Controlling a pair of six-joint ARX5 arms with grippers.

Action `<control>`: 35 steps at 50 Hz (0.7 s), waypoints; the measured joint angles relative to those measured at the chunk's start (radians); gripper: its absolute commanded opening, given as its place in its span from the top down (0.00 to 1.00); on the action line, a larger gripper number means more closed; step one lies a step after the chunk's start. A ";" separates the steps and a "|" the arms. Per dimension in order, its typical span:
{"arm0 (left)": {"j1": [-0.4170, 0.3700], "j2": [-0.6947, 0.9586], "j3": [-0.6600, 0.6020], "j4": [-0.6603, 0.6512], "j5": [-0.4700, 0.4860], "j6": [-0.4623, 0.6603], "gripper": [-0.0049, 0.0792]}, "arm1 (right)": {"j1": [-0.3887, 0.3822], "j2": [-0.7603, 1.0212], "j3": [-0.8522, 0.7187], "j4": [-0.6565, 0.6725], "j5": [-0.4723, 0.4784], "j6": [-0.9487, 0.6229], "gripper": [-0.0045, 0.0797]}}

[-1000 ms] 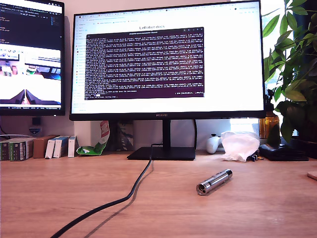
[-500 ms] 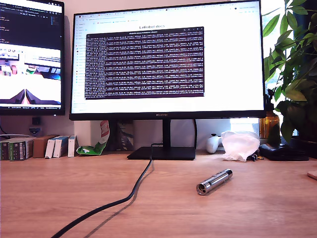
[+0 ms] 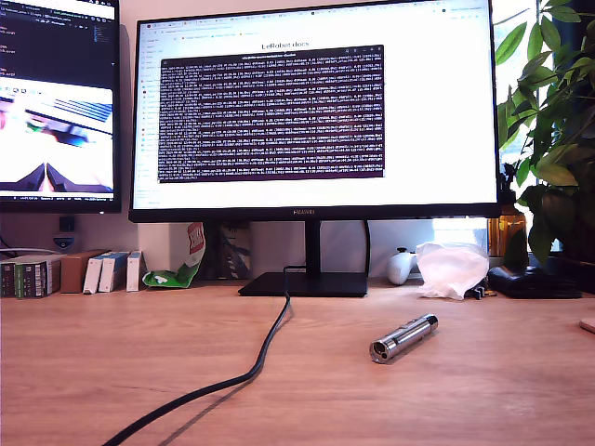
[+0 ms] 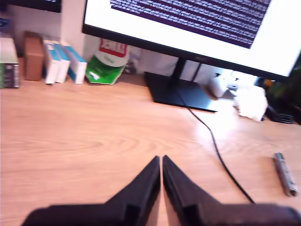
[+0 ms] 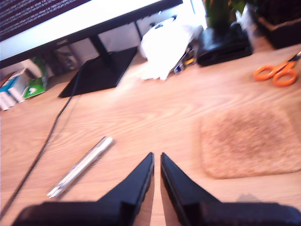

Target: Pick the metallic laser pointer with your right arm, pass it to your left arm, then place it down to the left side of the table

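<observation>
My first gripper (image 4: 161, 162) and my second gripper (image 5: 156, 158) are each seen with jaws nearly closed and nothing held. Beyond them, the metallic laser pointer (image 3: 403, 337), a shiny silver ringed cylinder with a dark lens end, is laid aslant on the table (image 3: 112, 353), beside the black cable (image 3: 265, 348).

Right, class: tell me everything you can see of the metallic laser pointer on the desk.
The metallic laser pointer is a short, shiny silver cylinder with ringed segments and a dark open lens end facing the exterior camera. It lies flat on the wooden table, angled diagonally, right of the black cable in the exterior view and clear of it. Nothing touches it but the table. Both wrist views show it apart from the gripper tips.
</observation>
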 measured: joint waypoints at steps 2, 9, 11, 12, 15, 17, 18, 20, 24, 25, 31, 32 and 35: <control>0.000 0.000 0.000 0.000 0.005 0.000 0.96 | 0.009 0.000 0.001 0.001 0.000 0.011 0.96; 0.000 0.000 0.019 -0.002 0.019 -0.002 0.96 | 0.030 0.000 0.029 0.002 -0.006 0.049 0.96; 0.000 0.000 0.031 -0.001 0.026 -0.003 0.96 | 0.035 0.002 0.048 0.005 -0.006 0.051 0.96; 0.000 0.000 0.037 0.001 0.029 -0.003 0.96 | 0.035 0.002 0.058 0.008 -0.007 0.052 0.96; 0.000 0.000 0.054 0.002 0.043 -0.004 0.96 | 0.036 0.004 0.090 0.011 -0.007 0.054 0.96; 0.000 0.000 0.063 0.001 0.051 -0.004 0.96 | 0.037 0.010 0.112 0.011 -0.008 0.054 0.96; 0.000 0.000 0.066 0.001 0.052 -0.004 0.96 | 0.039 0.016 0.121 0.011 -0.010 0.054 0.96; 0.000 0.000 0.072 0.000 0.054 -0.004 0.96 | 0.041 0.032 0.140 0.009 -0.018 0.054 0.96; 0.000 0.000 0.081 -0.003 0.061 -0.012 0.96 | 0.041 0.084 0.172 -0.010 -0.033 0.055 0.96; 0.000 0.000 0.082 -0.003 0.062 -0.012 0.96 | 0.041 0.098 0.178 -0.015 -0.041 0.055 0.96; 0.000 0.000 0.095 -0.018 0.080 -0.038 0.96 | 0.041 0.208 0.207 -0.029 -0.078 0.054 0.96; 0.000 0.000 0.098 -0.023 0.084 -0.038 0.96 | 0.041 0.227 0.212 -0.032 -0.079 0.054 0.96; 0.000 0.001 0.111 -0.047 0.100 -0.039 0.96 | 0.041 0.280 0.230 -0.036 -0.079 0.053 0.96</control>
